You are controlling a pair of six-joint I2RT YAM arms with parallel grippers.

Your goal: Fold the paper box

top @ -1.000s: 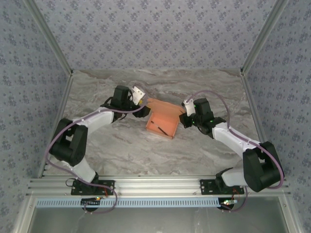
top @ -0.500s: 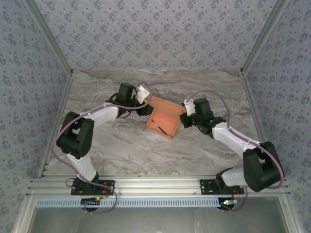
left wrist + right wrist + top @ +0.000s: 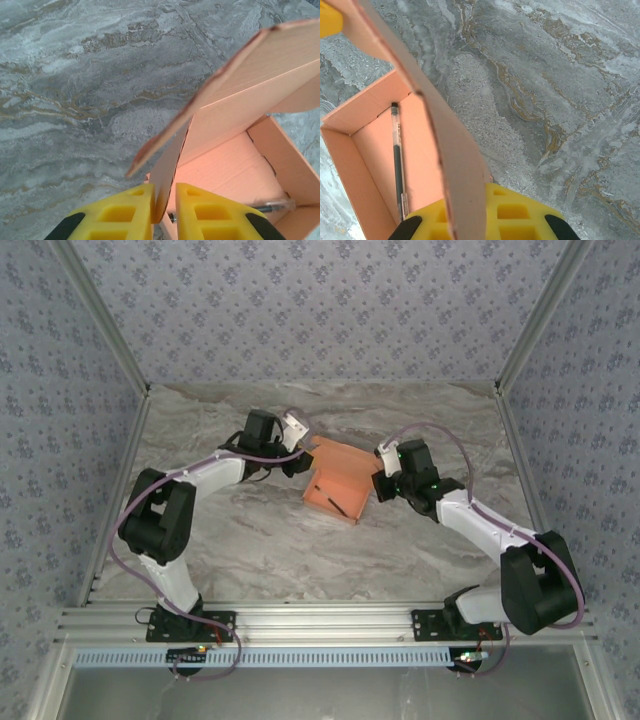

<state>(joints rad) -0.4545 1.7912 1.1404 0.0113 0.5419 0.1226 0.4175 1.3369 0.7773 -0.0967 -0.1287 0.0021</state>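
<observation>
The grey marbled table (image 3: 250, 550) carries the paper box (image 3: 335, 490), apparently resting on its base.

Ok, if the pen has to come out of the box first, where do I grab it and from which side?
Take the pen mid-barrel, coming from straight above and closing across its length. It lies flat on the floor of the paper box, and the upright walls around it would likely block any sideways approach.

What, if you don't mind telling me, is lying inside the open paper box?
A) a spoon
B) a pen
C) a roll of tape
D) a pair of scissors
B: a dark pen with a clear barrel lies on the floor of the paper box, close to one side wall.
</observation>
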